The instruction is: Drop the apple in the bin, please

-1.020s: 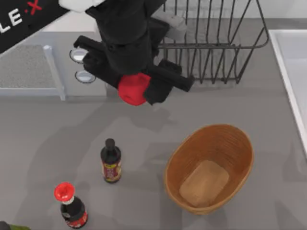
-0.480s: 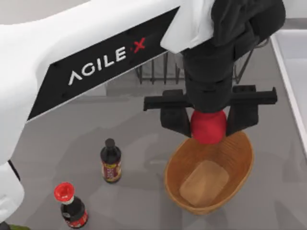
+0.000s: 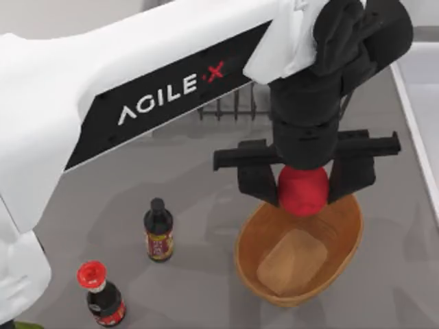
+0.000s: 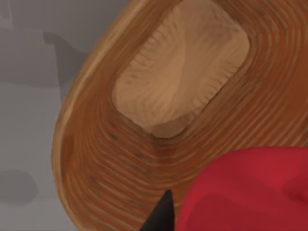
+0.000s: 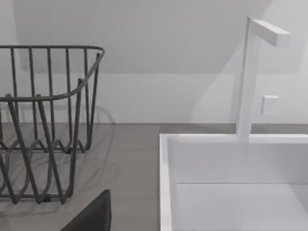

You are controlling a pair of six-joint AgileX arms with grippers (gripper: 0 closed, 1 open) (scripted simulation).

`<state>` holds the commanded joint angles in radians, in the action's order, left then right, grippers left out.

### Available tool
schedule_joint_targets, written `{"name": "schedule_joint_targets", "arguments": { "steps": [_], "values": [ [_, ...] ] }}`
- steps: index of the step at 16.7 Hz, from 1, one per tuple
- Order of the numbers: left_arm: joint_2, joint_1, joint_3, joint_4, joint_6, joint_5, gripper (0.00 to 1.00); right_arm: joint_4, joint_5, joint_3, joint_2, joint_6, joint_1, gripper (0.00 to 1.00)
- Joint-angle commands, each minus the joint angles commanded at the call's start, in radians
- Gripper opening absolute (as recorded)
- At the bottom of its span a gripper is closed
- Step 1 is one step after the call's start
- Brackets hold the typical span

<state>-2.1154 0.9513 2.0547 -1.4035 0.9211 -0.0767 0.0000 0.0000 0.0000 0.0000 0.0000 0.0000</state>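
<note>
While two dark sauce bottles, one red-capped (image 3: 101,293) and one black-capped (image 3: 158,229), stand at the table's left, the left gripper (image 3: 304,181) hangs over the far rim of the oval orange-brown wicker bin (image 3: 255,229), its black fingers (image 3: 256,184) clamped on either side of the small bright red round apple (image 3: 302,190). Above the bin's tan bottom, the apple is held clear of the weave. Behind sits a black wire dish rack (image 5: 43,120); a white sink (image 5: 231,183) lies at right.

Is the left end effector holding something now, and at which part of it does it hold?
Yes. The left end effector holds the apple, its two fingers pressing the apple's opposite sides, above the bin.
</note>
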Motion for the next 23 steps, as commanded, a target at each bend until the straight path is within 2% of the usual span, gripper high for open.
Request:
{"name": "schedule_joint_targets", "arguments": {
  "steps": [9, 14, 23],
  "values": [
    [-0.012, 0.009, -0.232, 0.250, 0.008, 0.003, 0.00, 0.000, 0.000, 0.000, 0.000, 0.000, 0.000, 1.00],
    [-0.015, 0.012, -0.250, 0.267, 0.009, -0.001, 0.00, 0.000, 0.000, 0.000, 0.000, 0.000, 0.000, 1.00],
    [-0.015, 0.012, -0.250, 0.267, 0.009, -0.001, 0.68, 0.000, 0.000, 0.000, 0.000, 0.000, 0.000, 1.00]
  ]
}}
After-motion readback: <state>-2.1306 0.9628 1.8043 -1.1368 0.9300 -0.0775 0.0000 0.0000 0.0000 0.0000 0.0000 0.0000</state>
